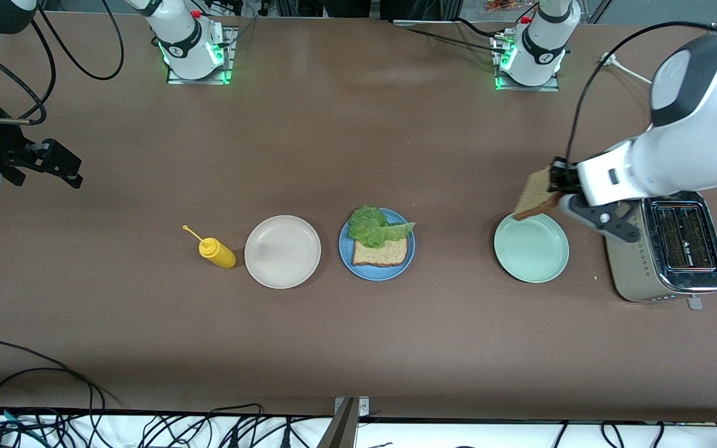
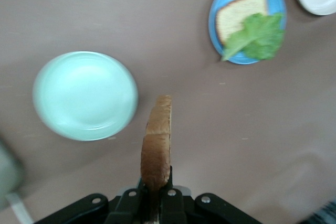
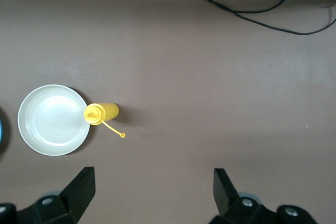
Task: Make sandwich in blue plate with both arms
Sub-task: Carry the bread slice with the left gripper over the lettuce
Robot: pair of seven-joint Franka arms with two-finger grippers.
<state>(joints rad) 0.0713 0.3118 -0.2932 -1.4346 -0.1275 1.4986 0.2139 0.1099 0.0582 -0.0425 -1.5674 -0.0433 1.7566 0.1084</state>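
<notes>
On the brown desk I see my left arm, reaching from its end of the desk, its left hand clamped on the second bread slice, on edge, above the mint-green plate beside the toaster. The blue plate sits mid-desk with bottom bread and lettuce. I judge the topping step underway: carry across, flatten, lower squarely. My right hand waits wide open, empty, above the desk at its arm's end.
</notes>
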